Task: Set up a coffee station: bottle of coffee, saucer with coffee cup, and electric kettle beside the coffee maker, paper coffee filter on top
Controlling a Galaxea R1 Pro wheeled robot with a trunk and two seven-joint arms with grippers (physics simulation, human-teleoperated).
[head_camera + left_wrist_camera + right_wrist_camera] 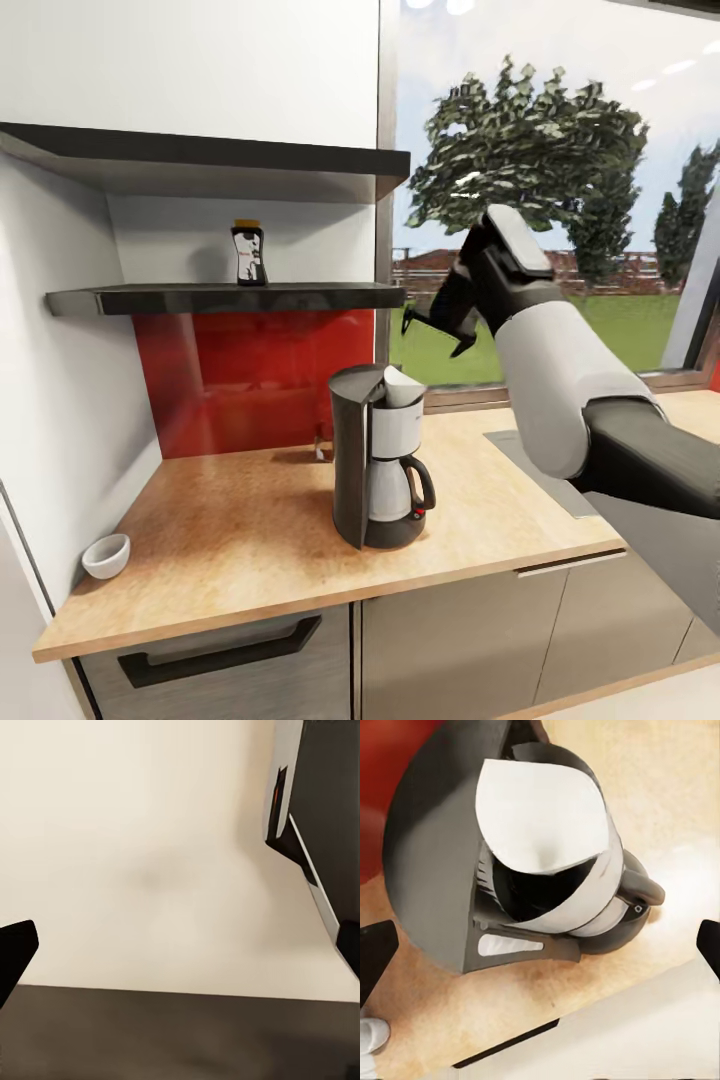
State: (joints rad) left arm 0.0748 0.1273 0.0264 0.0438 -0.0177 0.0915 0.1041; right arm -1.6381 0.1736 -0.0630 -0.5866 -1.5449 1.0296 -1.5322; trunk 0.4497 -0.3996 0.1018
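Head view shows the coffee maker [378,458] standing near the middle of the tan, wood-look surface [230,530], with the white paper coffee filter [403,385] sitting in its open top and the silver carafe facing the front edge. The bottle of coffee [248,254] stands upright on the dark kitchen shelf [220,298] above a glossy red backsplash [250,375]; its white-and-red label carries print too small to read. The coffee cup [106,555] rests at the far left end of the surface, close to the white wall and well apart from the coffee maker. The right pincer [438,333] hangs in the air above and to the right of the coffee maker, its 2 fingers spread and holding nothing. In the right wrist view, the filter [540,814] lies curled inside the machine's rim. A large window [560,190] behind the surface shows trees, grass and a fence. Grey drawer fronts with a dark handle [225,650] sit below the surface. In the left wrist view, the left pincer's 2 dark fingertips [15,952] sit wide apart at the frame's edges over a pale, blurred background.
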